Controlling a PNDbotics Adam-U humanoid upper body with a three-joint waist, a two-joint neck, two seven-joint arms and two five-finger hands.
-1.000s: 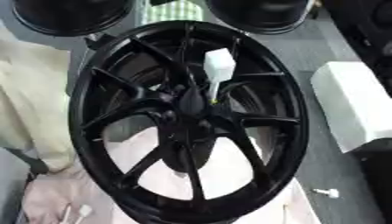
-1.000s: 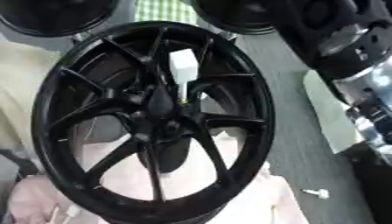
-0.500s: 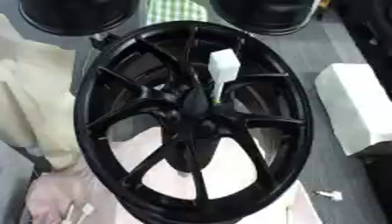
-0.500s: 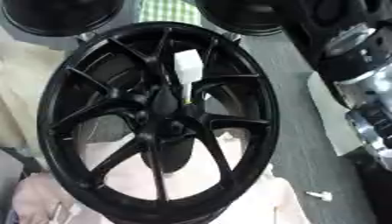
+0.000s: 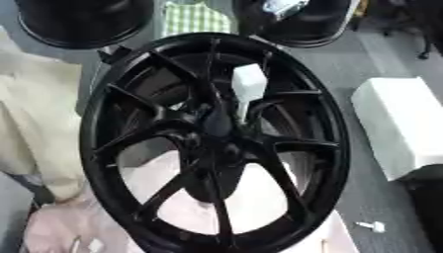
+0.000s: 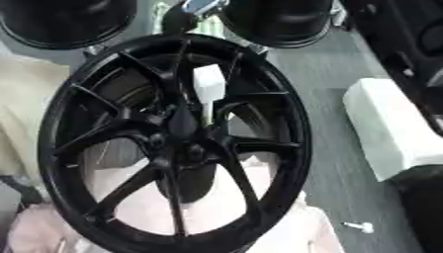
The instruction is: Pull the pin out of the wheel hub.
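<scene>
A large black multi-spoke wheel hub [image 5: 216, 143] fills the middle of both views, lying tilted on cloths. A white pin [image 5: 248, 85] with a blocky white head stands out of it just above the centre. Its lower end disappears among the spokes at the centre boss [image 5: 218, 129]. In the right eye view the pin [image 6: 207, 84] sits the same way. Part of one of my hands shows at the top edge of both views, and nothing touches the pin.
Two other black wheels [image 5: 82, 20] [image 5: 303, 22] lie at the far edge with a green checked cloth [image 5: 195, 17] between them. A white box [image 5: 402, 126] sits to the right. A small white bolt [image 5: 372, 226] lies at lower right. Cream cloth [image 5: 34, 113] and pink cloth [image 5: 61, 227] lie left and below.
The whole picture has shifted, so the camera moved. A black and silver arm part at the right edge of the right eye view no longer shows there. The pin stays in the hub.
</scene>
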